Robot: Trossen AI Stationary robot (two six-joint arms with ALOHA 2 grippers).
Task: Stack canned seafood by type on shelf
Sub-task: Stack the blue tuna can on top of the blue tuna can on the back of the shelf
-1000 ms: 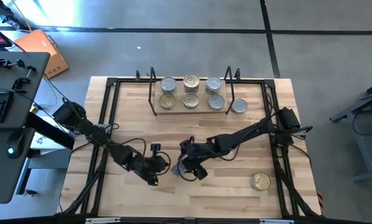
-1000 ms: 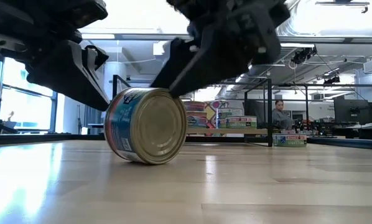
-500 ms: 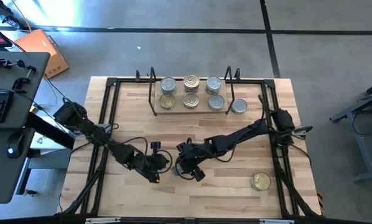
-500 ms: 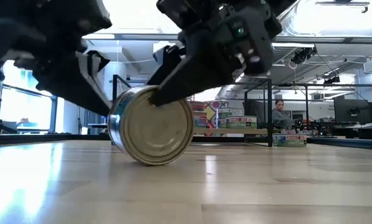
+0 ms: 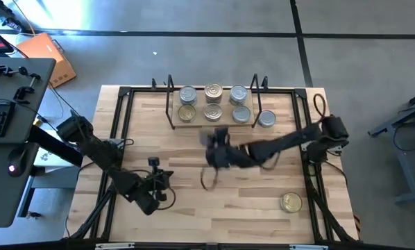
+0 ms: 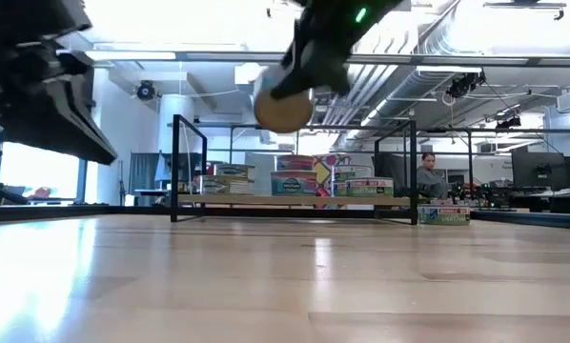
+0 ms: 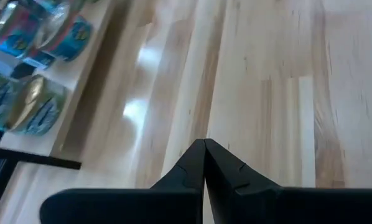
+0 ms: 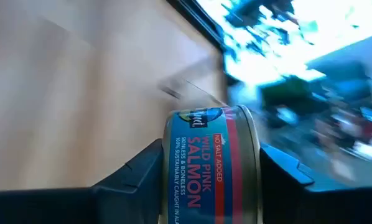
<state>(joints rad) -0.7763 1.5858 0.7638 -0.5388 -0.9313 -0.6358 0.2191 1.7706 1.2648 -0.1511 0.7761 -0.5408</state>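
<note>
The salmon tin (image 8: 214, 165) is a squat round can with a blue-and-red label reading "WILD PINK SALMON"; its gold-toned end (image 6: 285, 107) faces the low camera, upper centre of that frame. The right tool (image 5: 218, 147) grasps it, one dark finger on each side, lifted clear of the table (image 5: 249, 201), just below the shelf (image 5: 193, 122) in the centre of the high view. The left tool (image 5: 152, 198) is clenched with nothing in it, its fingertips (image 7: 204, 155) pressed together, at the lower left of the table. Tins stand on the shelf in two rows of three, some stacked on others. One silver-topped tin (image 5: 266, 119) sits just right of the shelf, and one gold tin (image 5: 291, 202) lies at the lower right.
</note>
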